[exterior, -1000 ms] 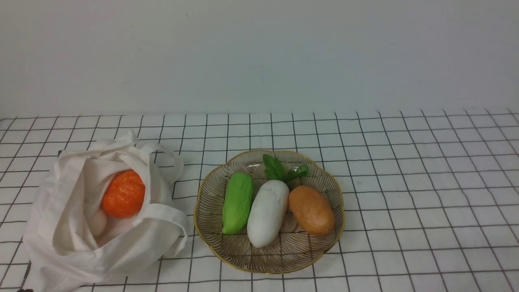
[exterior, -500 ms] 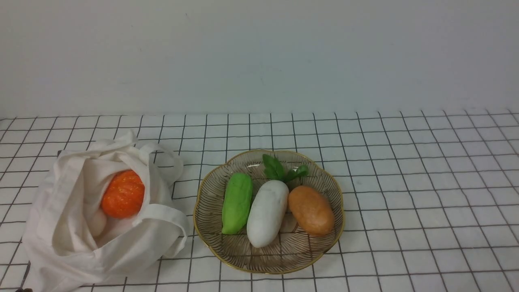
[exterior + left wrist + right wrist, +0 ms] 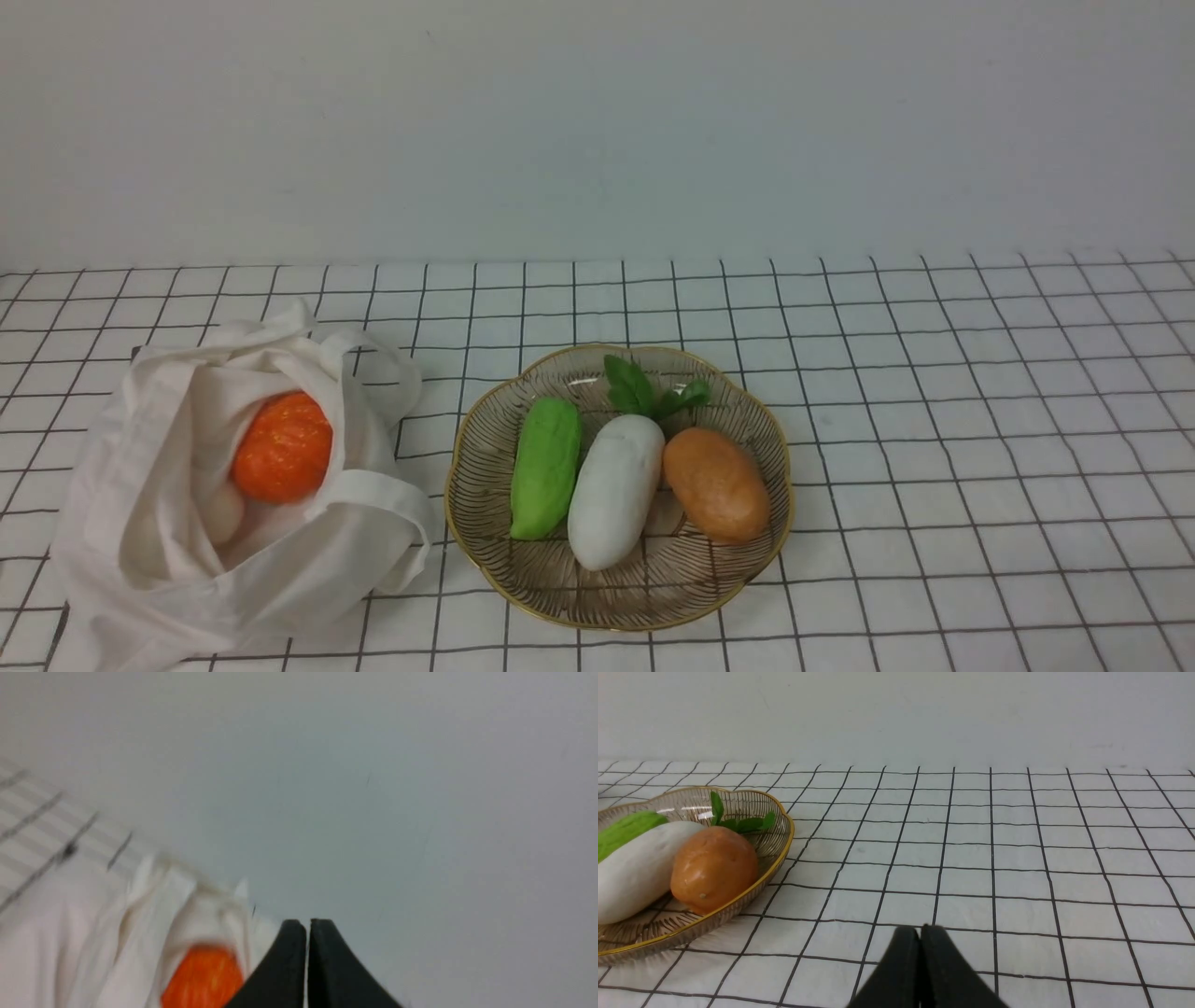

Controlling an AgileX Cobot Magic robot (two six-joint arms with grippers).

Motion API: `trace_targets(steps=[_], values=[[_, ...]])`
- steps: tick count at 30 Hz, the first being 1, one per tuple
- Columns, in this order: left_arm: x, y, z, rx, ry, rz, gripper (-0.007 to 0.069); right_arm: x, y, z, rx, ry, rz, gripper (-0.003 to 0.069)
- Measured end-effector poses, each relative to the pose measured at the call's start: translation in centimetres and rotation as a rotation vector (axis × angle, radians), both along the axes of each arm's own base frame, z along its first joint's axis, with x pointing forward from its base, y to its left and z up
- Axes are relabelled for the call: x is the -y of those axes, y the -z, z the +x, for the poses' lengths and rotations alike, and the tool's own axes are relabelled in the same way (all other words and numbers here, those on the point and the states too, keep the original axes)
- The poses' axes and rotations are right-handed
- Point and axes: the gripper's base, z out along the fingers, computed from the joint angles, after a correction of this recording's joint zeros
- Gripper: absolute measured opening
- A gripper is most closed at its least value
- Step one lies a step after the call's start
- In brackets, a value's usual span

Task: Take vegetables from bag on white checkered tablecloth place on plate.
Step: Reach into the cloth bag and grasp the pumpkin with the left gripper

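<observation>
1. Pumpkin (image 3: 282, 448) sits in the open mouth of the bag (image 3: 140, 560), near-left on the tablecloth (image 3: 934, 420). Cloth folds hug it.
2. A handle loop (image 3: 383, 490) lies across its near side.
3. My left gripper (image 3: 307, 926) has its fingers pressed together and empty, close by the bag. My right gripper (image 3: 920, 931) is the same, low over bare cloth right of the plate (image 3: 782, 467).
4. The plate is crowded: cucumber (image 3: 546, 467), white radish (image 3: 616, 490) and potato (image 3: 717, 483) lie side by side.
5. Risks: I may pinch cloth or handle and drag the bag. The round pumpkin may slip, or roll off the full plate.
</observation>
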Motion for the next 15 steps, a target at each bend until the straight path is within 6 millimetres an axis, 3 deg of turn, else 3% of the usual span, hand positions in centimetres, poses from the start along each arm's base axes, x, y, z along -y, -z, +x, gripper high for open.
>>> trace_targets(steps=[4,7,9,10,11,12,15], values=[[-0.5,-4.0,-0.9,0.214,-0.062,0.002,-0.0008,0.0,0.0,0.0,0.000,0.000,0.000,-0.0014],[0.0,-7.3,-0.8,0.143,-0.027,0.113,-0.0008,0.0,0.0,0.0,0.000,0.000,0.000,-0.0014],[0.5,-8.8,0.1,0.016,0.015,0.231,-0.0008,0.0,0.0,0.0,0.000,0.000,0.000,-0.0014],[1.0,-9.5,1.6,-0.143,0.071,0.325,-0.0008,0.0,0.0,0.0,0.000,0.000,-0.001,-0.0014],[1.0,-9.5,1.6,-0.143,0.071,0.325,-0.0008,0.0,0.0,0.0,0.000,0.000,-0.001,-0.0014],[1.5,-10.0,3.3,-0.332,0.150,0.415,-0.0008,0.0,0.0,0.0,0.000,0.000,-0.002,-0.0014],[2.1,-9.5,7.0,-0.634,0.280,0.525,-0.0008,0.0,0.0,0.0,0.001,-0.001,-0.003,-0.0014]])
